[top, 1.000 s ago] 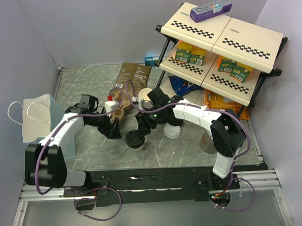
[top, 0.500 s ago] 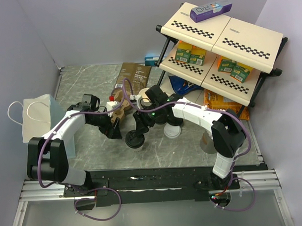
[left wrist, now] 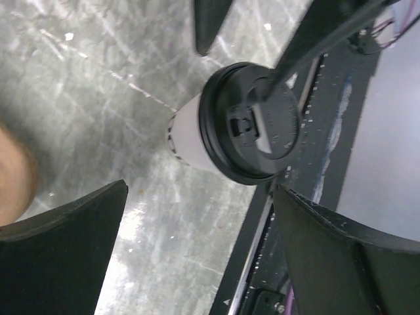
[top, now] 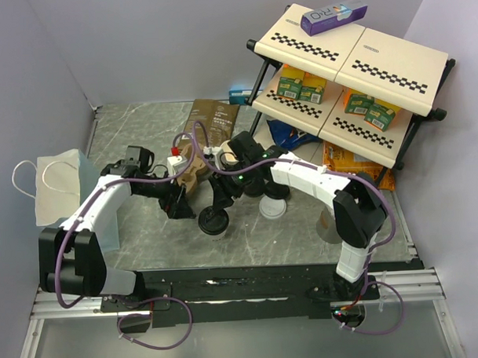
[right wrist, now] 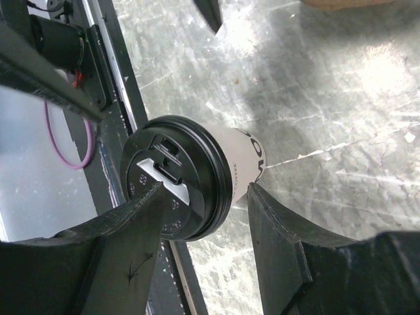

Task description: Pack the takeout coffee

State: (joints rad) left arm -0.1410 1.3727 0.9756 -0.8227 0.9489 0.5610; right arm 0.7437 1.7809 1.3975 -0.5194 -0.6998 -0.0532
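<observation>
Barely shifted in the top view since a second ago: left gripper (top: 174, 203). The right arm's wrist is raised a touch toward the top of the frame. Cup is unmoved.

Cup is stood upright on the table (top: 136, 143), low centre of the top view, near the front edge, with its black lid (right wrist: 174, 180) fitted. It is beneath the right gripper (top: 222, 201): jaws are held part-open, one finger over the lid and the other beyond the rim. In the left wrist view one of those fingers is seen clear of the rim.

Left gripper is spread wide and nothing is held in it. The cup is framed beyond its fingertips, upper middle of the left wrist view. Carrier (top: 193, 169) is noted just above the left gripper in the top view.
</observation>
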